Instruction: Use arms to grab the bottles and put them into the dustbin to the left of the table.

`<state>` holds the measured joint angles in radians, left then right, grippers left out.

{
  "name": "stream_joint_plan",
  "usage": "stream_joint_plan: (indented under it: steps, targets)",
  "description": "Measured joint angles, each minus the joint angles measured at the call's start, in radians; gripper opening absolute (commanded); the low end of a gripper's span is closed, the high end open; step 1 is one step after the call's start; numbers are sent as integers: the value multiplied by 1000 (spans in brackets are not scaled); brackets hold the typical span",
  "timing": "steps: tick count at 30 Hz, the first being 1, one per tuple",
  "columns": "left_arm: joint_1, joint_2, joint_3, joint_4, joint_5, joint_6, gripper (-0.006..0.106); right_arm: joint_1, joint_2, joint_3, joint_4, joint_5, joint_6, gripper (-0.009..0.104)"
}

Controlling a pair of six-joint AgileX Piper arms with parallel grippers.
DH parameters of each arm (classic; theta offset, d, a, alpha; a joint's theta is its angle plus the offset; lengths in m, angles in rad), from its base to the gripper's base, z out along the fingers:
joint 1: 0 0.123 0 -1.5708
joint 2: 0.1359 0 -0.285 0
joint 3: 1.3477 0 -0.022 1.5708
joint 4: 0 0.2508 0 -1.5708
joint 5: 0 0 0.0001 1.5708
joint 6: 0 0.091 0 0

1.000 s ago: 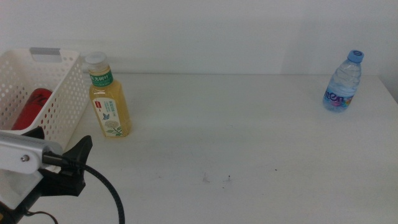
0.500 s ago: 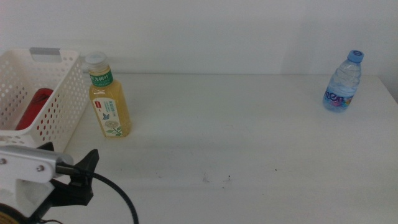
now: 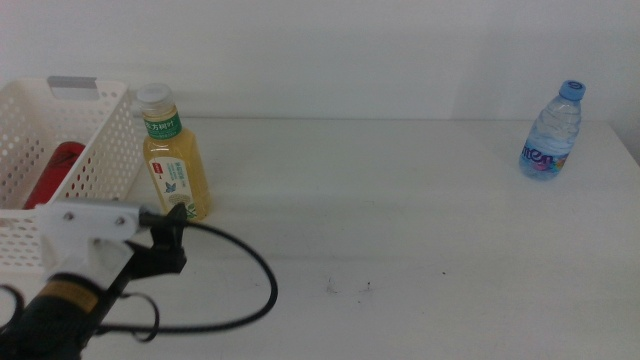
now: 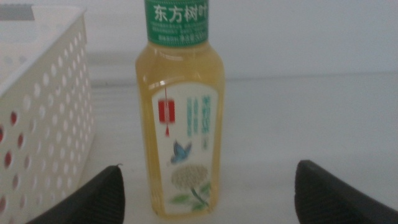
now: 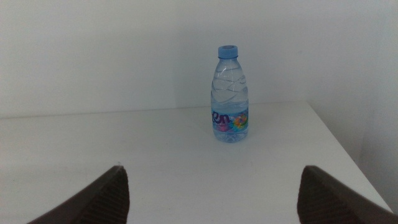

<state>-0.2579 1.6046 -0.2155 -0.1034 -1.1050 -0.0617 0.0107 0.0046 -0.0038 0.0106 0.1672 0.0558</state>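
Low beside the dustbin (image 3: 95, 140), left hand (image 4: 208, 186) gapes wide facing the upright tea bottle (image 4: 180, 118).

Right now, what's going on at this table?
The left hand, open, is lined up on the yellow tea bottle standing beside the dustbin, not yet gripping it. The red can already lies in the dustbin. The right hand waits open, facing the water bottle standing at the table's far right.

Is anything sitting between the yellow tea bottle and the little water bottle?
No, only bare table lies between the tea bottle and water bottle, per the middle view.
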Motion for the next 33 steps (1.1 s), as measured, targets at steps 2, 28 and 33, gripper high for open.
stream_joint_plan:
  steps: [2, 28, 33]
  targets:
    - [0, 31, -44, -15, 0, 6, 94, 0, 0, 0, 0, 0, 0, 81]
    - [54, 242, -403, -46, 218, 114, 94, 0, 0, 0, 0, 0, 0, 81]
    - [81, 266, -457, 0, 251, 114, 94, 0, 0, 0, 0, 0, 0, 81]
